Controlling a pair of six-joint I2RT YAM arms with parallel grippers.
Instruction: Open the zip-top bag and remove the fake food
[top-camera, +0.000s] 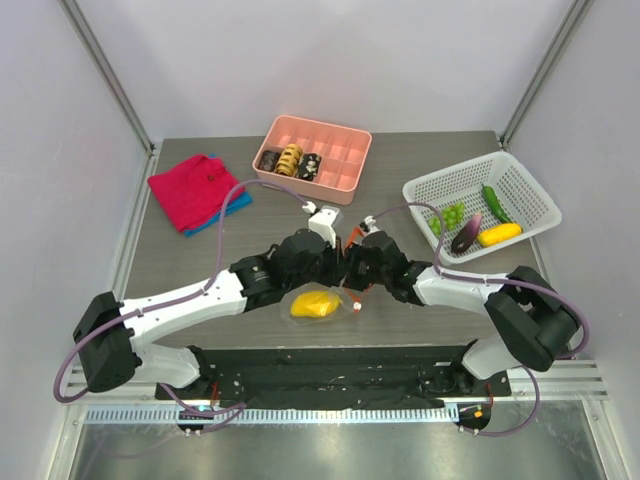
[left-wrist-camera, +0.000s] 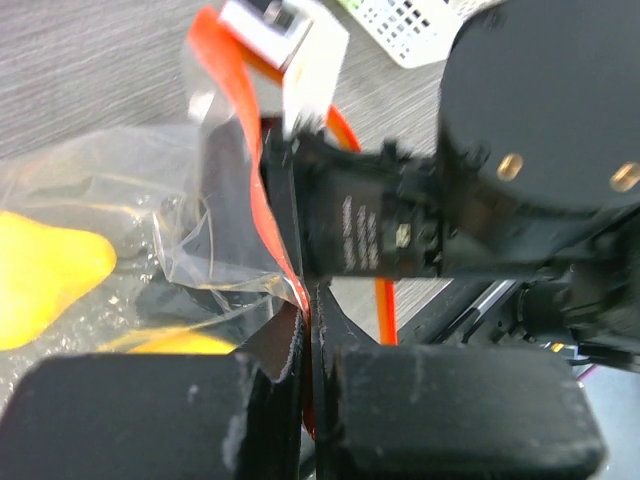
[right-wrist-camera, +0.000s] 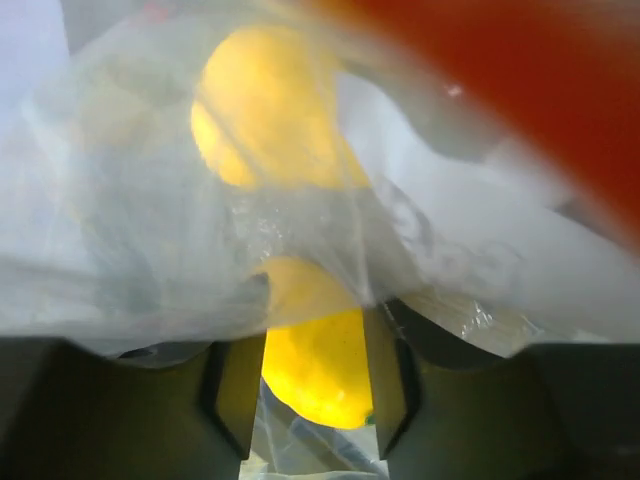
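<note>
Grip first: your left jaws are clenched on the orange-red zipper strip (left-wrist-camera: 222, 70) of the clear crinkly zip-top bag (top-camera: 340, 303). The strip runs up out of the pinch between the two black fingers (left-wrist-camera: 150, 420).

Your right jaws stand apart. In the right wrist view a glossy yellow plastic piece (right-wrist-camera: 315, 375) sits in the gap between them, with bag film lying across just above. Whether they press on that piece or on the film, you cannot tell from these views.

The bag lies at the middle of the grey wood-grain bench (top-camera: 180, 262), just in front of the arm bases, under the spot where your left arm (top-camera: 190, 300) and right arm (top-camera: 460, 285) meet. A second yellow piece (right-wrist-camera: 270, 110) shows through the plastic above the first.

Off to the right, well apart from the bag, the white mesh plastic basket (top-camera: 530, 190) holds green grapes (top-camera: 450, 215), a purple eggplant (top-camera: 466, 234), a long green vegetable (top-camera: 493, 202) and another yellow piece (top-camera: 499, 234).

At the far edge sits the pink compartment tray (top-camera: 345, 150), with brown and tan pastry-like pieces (top-camera: 290, 160) in its left cells. At far left lies the red folded cloth (top-camera: 192, 188) over a blue one (top-camera: 238, 204).
</note>
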